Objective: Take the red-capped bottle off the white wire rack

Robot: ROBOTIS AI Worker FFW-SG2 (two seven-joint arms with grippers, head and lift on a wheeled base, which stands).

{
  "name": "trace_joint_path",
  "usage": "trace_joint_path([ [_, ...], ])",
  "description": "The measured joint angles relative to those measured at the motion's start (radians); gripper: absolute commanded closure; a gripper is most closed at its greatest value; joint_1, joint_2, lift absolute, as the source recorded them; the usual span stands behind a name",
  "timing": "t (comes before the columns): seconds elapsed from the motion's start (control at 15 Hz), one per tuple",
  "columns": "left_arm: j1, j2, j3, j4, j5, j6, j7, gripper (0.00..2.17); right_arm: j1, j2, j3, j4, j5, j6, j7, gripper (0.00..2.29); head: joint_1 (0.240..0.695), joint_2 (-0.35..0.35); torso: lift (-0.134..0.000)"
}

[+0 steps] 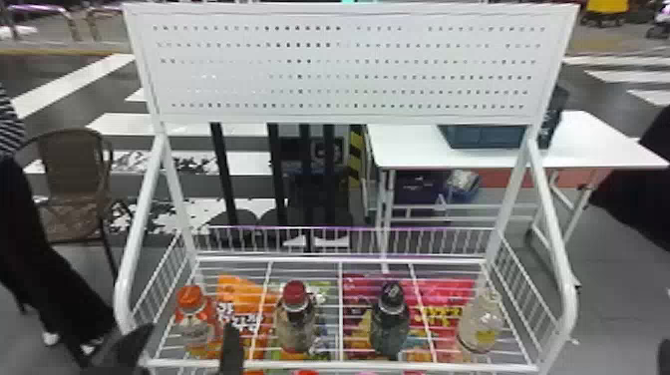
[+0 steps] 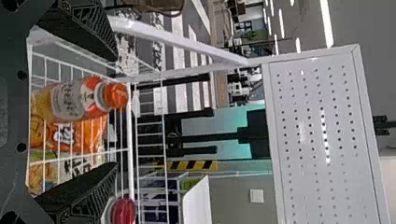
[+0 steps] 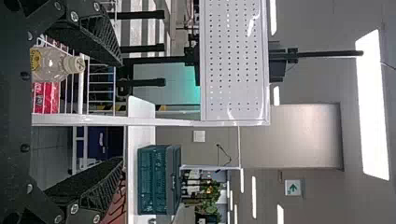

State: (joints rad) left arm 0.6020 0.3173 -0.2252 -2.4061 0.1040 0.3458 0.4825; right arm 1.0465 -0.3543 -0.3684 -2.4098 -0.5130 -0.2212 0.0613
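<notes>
Behind the rack [image 1: 224,260], a white table [image 1: 414,147]

A white wire rack [image 1: 349,260] had a gridded shelf, low wire fences [image 1: 433,228] along its back and sides, and a white perforated panel [image 1: 349,70] above the back. Four bottles stood upright in a spaced row on the shelf. From left to right came an orange-capped bottle [image 1: 192,319], the red-capped bottle [image 1: 295,321], a dark bottle with a black cap [image 1: 390,324] and a clear, pale-capped bottle [image 1: 479,324].
</notes>
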Motion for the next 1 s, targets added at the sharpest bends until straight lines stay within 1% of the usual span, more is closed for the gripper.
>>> trace_joint_path([
  [0.13,-0.045,0.000,-0.107,0.129,-0.015,-0.192,0.072,0.09,0.000,0.000,0.000,0.001,-0.001,0.000,0.000,0.17,0.499,0.000,0.000],
  [0.27,-0.104,-0.001,-0.193,0.239,-0.029,-0.270,0.115,0.08,-0.001,0.000,0.000,0.002,-0.001,0.000,0.000,0.17,0.499,0.000,0.000],
  [0.4,-0.165,-0.009,-0.267,0.344,-0.030,-0.300,0.128,0.08,-0.003,0.000,0.001,0.005,-0.001,0.000,0.000,0.17,0.499,0.000,0.000],
  [0.53,-0.223,-0.032,-0.331,0.447,-0.024,-0.318,0.129,0.08,-0.003,0.000,0.002,0.006,-0.001,0.000,0.000,0.17,0.499,0.000,0.000],
  [0.67,-0.283,-0.068,-0.381,0.569,-0.008,-0.386,0.128,0.08,-0.004,0.000,0.003,0.005,-0.001,0.000,0.000,0.17,0.499,0.000,0.000],
  [0.87,-0.358,-0.122,-0.408,0.724,0.011,-0.493,0.130,0.08,-0.004,-0.001,0.003,0.004,-0.001,-0.003,0.000,0.17,0.499,0.000,0.000],
  [1.0,-0.405,-0.147,-0.409,0.800,0.013,-0.524,0.138,0.08,0.000,-0.001,0.003,0.004,-0.001,-0.004,0.000,0.17,0.499,0.000,0.000],
])
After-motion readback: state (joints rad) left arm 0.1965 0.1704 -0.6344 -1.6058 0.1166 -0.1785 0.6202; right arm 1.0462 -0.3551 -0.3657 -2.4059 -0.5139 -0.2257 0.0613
